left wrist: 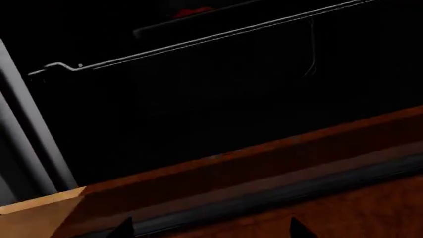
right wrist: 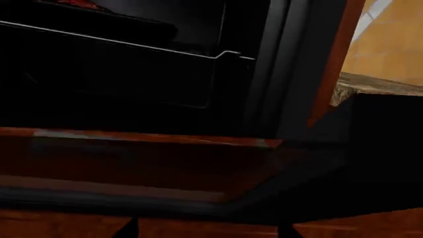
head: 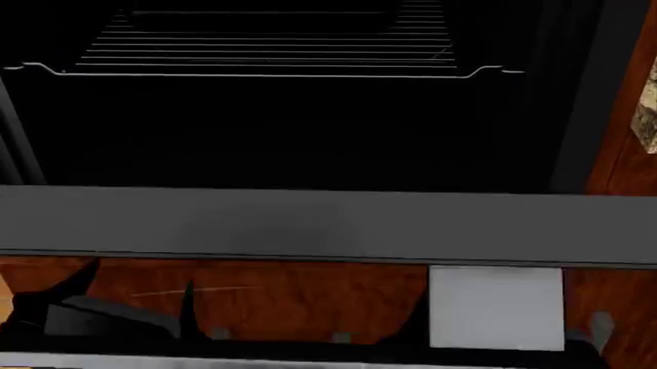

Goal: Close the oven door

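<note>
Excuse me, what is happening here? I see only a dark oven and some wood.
A two-armed robot stands close in front of an open oven. The oven door hangs down roughly flat, its grey edge crossing the head view, and the wire rack shows in the dark cavity behind it. Both grippers sit low, under the door's level, near the reddish wooden cabinet front; only the finger tips show in the wrist views, spread apart and holding nothing. The door is not yet closed.

Oven cavity [head: 267, 131] ahead of my pincers too dark: walls, depth unreadable. Oven door [head: 308, 223] cut by both side edges of head view. My left gripper [left wrist: 210, 229] and right gripper [right wrist: 208, 229]: only fingertips visible, rest cropped; not gripping anything.
</note>
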